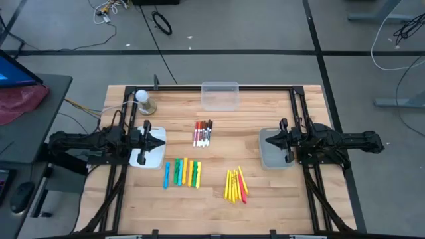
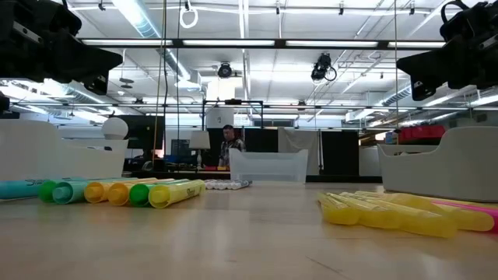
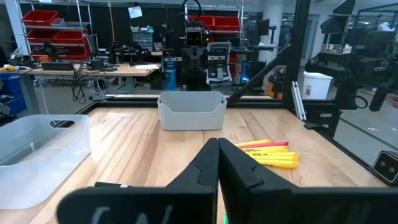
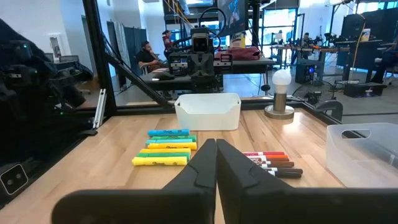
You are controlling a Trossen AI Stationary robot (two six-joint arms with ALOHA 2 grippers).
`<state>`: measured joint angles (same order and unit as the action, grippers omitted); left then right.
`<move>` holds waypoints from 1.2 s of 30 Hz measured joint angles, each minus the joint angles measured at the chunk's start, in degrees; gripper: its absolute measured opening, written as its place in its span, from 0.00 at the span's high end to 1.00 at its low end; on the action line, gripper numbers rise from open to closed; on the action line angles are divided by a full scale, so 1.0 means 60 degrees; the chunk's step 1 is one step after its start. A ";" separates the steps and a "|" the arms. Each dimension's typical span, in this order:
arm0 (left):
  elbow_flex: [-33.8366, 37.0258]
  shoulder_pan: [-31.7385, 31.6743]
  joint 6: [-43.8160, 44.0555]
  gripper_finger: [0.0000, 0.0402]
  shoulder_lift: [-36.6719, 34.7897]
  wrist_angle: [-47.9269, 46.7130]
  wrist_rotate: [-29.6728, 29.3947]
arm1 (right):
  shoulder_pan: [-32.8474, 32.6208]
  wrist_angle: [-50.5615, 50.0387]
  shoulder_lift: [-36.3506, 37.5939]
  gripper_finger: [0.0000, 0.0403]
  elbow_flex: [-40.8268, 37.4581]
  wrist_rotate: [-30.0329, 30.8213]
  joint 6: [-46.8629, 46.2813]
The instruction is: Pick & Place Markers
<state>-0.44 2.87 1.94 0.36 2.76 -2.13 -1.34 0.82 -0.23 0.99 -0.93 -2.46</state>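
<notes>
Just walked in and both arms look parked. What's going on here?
Nothing is being handled yet. The left gripper and right gripper hover shut and empty over their bins at the table's sides. Three marker groups lie untouched: thin white markers, chunky markers, slim yellow markers. A clear bin waits at the far edge.

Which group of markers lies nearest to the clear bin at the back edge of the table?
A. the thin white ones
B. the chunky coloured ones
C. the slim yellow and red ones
A: in the high view the thin white markers lie just in front of the clear bin, while the other two groups lie farther off.
</notes>
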 joint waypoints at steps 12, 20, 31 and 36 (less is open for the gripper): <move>-0.0001 0.0000 -0.0001 0.98 -0.0003 -0.0002 0.0000 | -0.0004 0.0785 -0.0063 0.97 0.0000 -0.0029 -0.0566; 0.0002 -0.0001 0.0002 0.98 -0.0002 0.0001 0.0000 | -0.0238 0.3546 -0.0797 0.97 0.0003 -0.1080 -0.0262; 0.0000 0.0000 0.0002 0.98 -0.0003 0.0001 0.0000 | -0.2121 1.0314 -0.5948 0.97 0.0034 -0.2026 0.3706; 0.0000 -0.0003 0.0000 0.98 -0.0002 -0.0001 0.0000 | -0.2637 1.1482 -0.8764 0.97 0.1410 -0.1829 0.4213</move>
<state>-0.45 2.86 1.94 0.34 2.75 -2.13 -17.17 69.71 -52.81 9.45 -11.90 22.82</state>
